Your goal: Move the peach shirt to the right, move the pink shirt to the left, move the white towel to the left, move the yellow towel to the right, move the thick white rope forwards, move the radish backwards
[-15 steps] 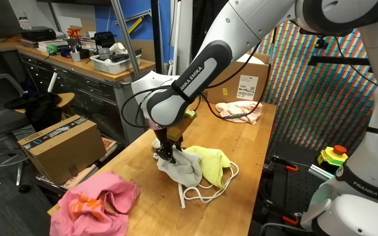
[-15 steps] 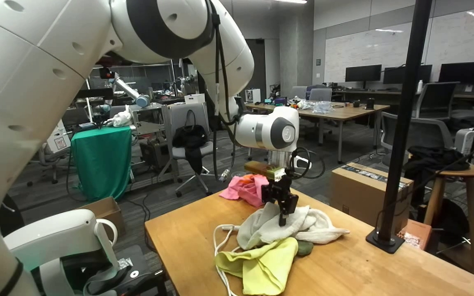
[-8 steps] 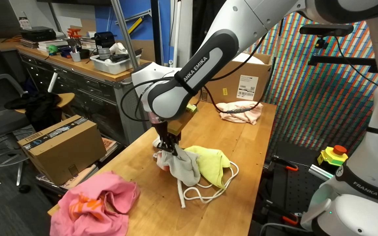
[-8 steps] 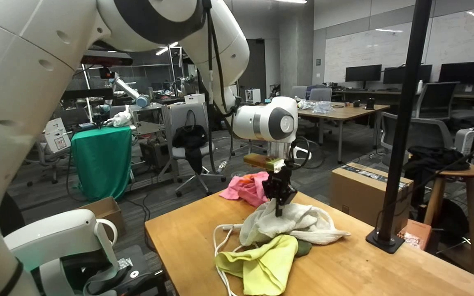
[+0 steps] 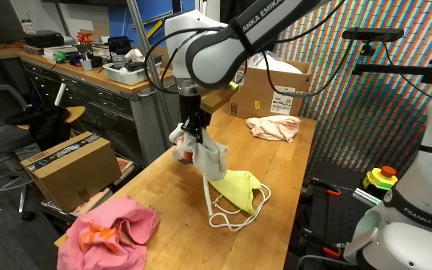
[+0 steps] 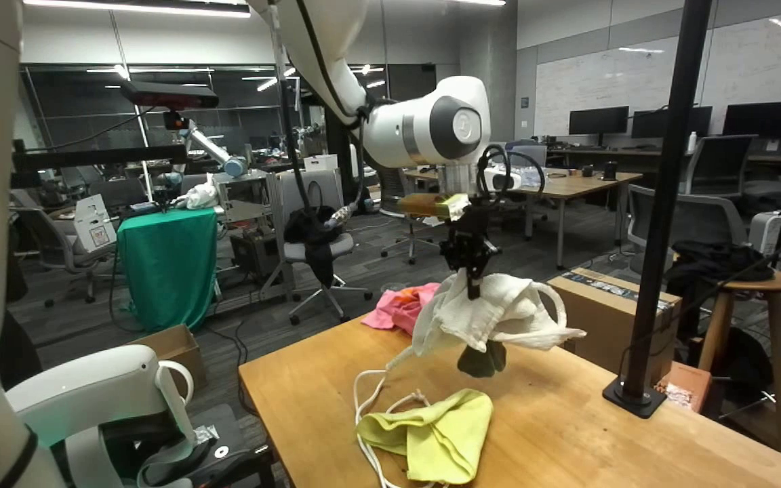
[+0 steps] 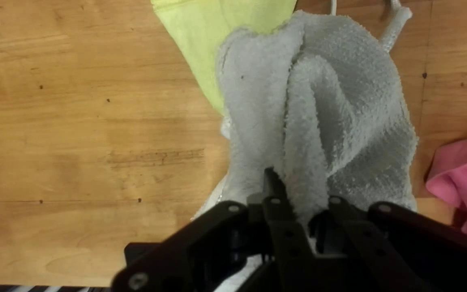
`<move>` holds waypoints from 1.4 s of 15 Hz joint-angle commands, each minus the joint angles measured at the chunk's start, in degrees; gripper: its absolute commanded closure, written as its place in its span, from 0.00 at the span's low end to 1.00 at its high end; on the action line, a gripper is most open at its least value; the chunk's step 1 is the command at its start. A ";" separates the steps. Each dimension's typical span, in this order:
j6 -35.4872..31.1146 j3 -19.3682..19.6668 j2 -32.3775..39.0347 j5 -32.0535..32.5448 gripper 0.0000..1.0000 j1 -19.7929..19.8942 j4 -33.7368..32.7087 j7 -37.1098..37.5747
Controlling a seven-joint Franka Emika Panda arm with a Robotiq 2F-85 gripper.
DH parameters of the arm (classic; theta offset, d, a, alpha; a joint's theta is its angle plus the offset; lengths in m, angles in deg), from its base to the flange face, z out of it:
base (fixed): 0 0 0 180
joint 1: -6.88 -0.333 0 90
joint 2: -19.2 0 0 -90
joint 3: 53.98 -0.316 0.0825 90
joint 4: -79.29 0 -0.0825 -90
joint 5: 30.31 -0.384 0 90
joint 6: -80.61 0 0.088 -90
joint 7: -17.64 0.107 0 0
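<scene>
My gripper (image 5: 200,138) is shut on the white towel (image 5: 210,159), which hangs bunched above the table. In the wrist view a fold of the towel (image 7: 306,134) runs between the fingers. A red thing that looks like the radish (image 5: 187,156) hangs partly wrapped under it; a dark green piece (image 6: 482,359) dangles there too. The thick white rope (image 5: 206,195) trails from the bundle down to the tabletop, looping around the yellow towel (image 5: 238,189). The pink shirt (image 5: 107,236) lies crumpled at one end of the table, the peach shirt (image 5: 274,127) at the opposite end.
A large cardboard box (image 5: 268,90) stands behind the peach shirt. A black post (image 6: 655,237) rises from the wooden table (image 6: 567,434) near its edge. Another carton (image 5: 71,170) sits beside the table. An emergency stop (image 5: 383,178) is near the arm's base.
The gripper has closed on the white towel and risen, lifting it off the table with the red and dark green parts. One end of the rope has come up with it.
</scene>
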 commanded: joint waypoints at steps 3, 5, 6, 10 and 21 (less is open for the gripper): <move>-3.80 0.66 -11.87 4.26 0.91 1.26 7.58 4.60; -4.56 0.91 -12.80 7.35 0.91 1.97 7.87 7.92; -5.43 1.17 -12.79 9.47 0.91 2.39 7.87 10.51; -7.04 2.76 -10.18 16.49 0.91 4.07 6.16 19.82; -6.31 9.45 3.23 27.01 0.91 5.17 -4.66 43.95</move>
